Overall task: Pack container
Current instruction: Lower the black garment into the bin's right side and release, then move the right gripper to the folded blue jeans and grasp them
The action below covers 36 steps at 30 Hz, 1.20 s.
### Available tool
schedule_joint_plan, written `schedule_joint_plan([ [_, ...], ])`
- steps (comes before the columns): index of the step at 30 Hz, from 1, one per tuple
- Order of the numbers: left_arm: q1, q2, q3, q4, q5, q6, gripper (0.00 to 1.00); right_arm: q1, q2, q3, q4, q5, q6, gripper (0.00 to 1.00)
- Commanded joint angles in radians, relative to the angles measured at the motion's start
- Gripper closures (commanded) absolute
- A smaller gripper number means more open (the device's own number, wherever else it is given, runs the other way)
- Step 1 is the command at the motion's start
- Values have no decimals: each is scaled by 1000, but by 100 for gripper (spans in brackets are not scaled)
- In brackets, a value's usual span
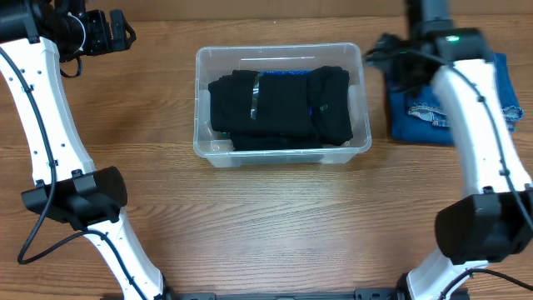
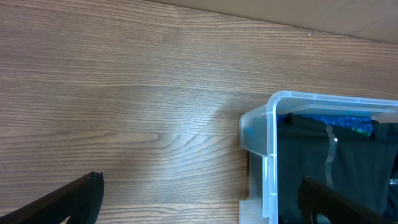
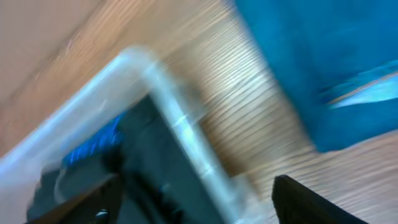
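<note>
Nearest the table's (image 1: 250,225) front edge, both arm bases stand with bare wood between them. Mid-table sits the container (image 1: 200,108), upright and unlidded, largely filled by folded black clothing (image 1: 283,108). A strip of blue fabric (image 1: 287,74) shows against its far wall. Beyond its right wall, apart from it, lie the folded jeans (image 1: 412,121), flat on the wood and partly hidden under the right arm.

The right gripper (image 1: 385,54) hangs above the gap between container and jeans. Its wrist view is blurred, but the fingers (image 3: 317,202) stand wide apart with nothing between them. At the far left corner, well clear of the container, the left gripper (image 1: 125,35) is likewise spread and empty.

Risks, as judged:
- The right gripper is close to the container's rim, so a descent there could strike or shove it.
- A pinch on only the top layer would let the jeans unfold.
- With the bin this full, added denim may ride above the rim.

Count: one container, one jeans bundle outside it, two arms. The number of black garments cannot be determined.
</note>
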<state>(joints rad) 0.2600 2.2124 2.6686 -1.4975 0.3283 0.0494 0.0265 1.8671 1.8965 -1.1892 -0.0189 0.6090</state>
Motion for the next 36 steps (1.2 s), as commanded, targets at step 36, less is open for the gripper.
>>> schedule_joint_plan([
  [36, 2, -25, 14, -1, -2, -20, 0, -430, 171, -562, 592, -139, 431, 0],
])
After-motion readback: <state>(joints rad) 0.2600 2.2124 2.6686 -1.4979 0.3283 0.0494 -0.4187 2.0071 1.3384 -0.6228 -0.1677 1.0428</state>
